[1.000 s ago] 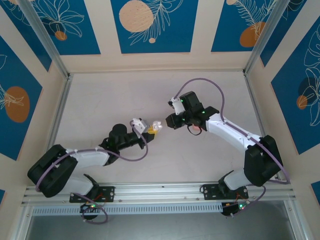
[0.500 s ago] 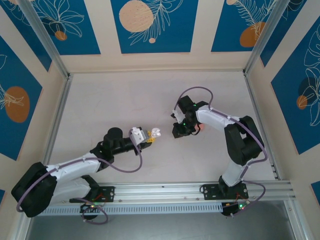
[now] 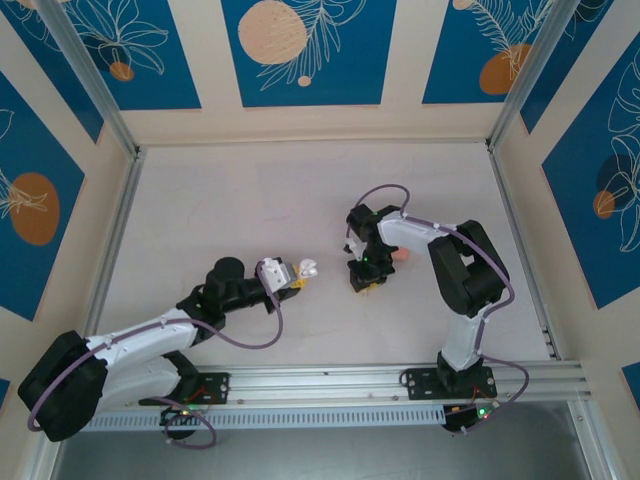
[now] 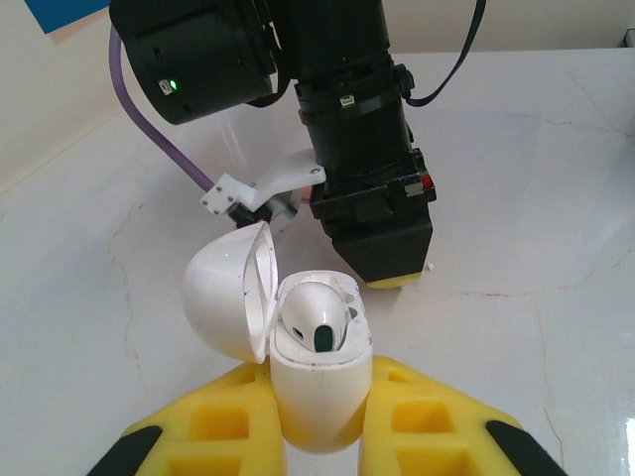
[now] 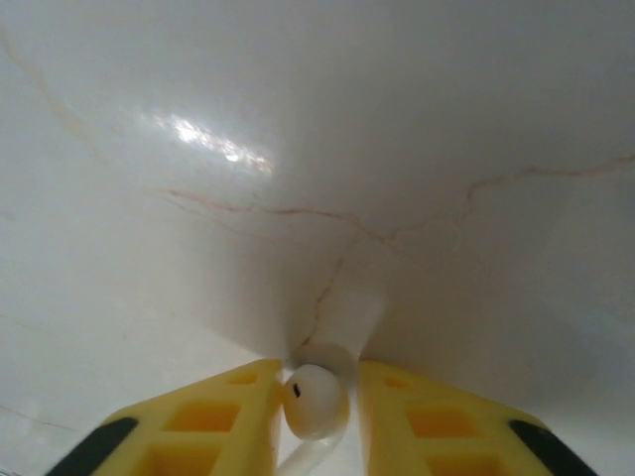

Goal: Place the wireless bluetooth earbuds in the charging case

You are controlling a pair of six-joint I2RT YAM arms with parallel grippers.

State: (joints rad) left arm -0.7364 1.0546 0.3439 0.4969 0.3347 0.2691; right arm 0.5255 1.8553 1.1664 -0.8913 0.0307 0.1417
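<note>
Both narrow: left jaws clamp the case (image 4: 317, 397); right jaws perhaps pinch an earbud (image 5: 316, 402).

Overhead looks down; wrist cameras skim table (image 3: 250, 200), right seemingly nearest

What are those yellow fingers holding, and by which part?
The left fingers clamp the white charging case by its lower body. A white earbud sits between the right fingers; whether gripped, I cannot tell.
</note>
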